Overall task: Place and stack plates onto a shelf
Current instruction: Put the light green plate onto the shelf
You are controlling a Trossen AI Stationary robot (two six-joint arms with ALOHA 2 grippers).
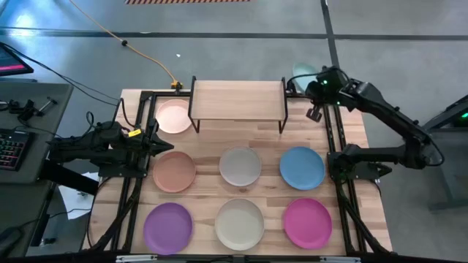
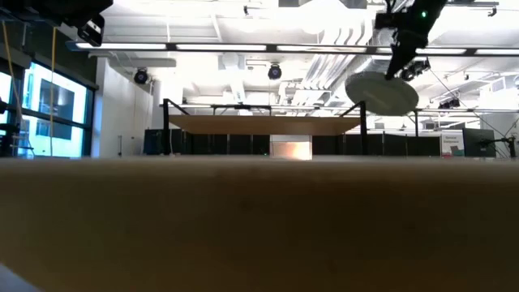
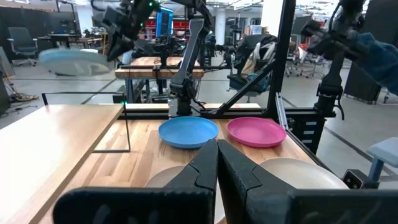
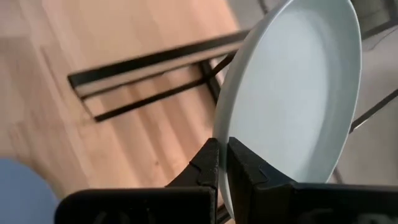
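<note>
Light-wood planks form the tabletop [image 1: 351, 128], framed by black rails. The right gripper [image 4: 222, 163] is clamped on the rim of the teal plate [image 4: 292, 93], which it holds raised and tilted just off the shelf's [image 1: 238, 100] right end, past the table's far right corner. The pale pink plate [image 1: 174, 116] lies beside the shelf's other end. Six plates lie in two rows nearer the arms: peach [image 1: 174, 172], grey [image 1: 240, 166], blue [image 1: 302, 167], purple [image 1: 168, 225], cream [image 1: 239, 223], magenta [image 1: 307, 221]. The left gripper [image 3: 217, 163], fingers pressed together and empty, waits beside the peach plate. Beyond the table are a grey floor, workbenches and bright ceiling lights.
</note>
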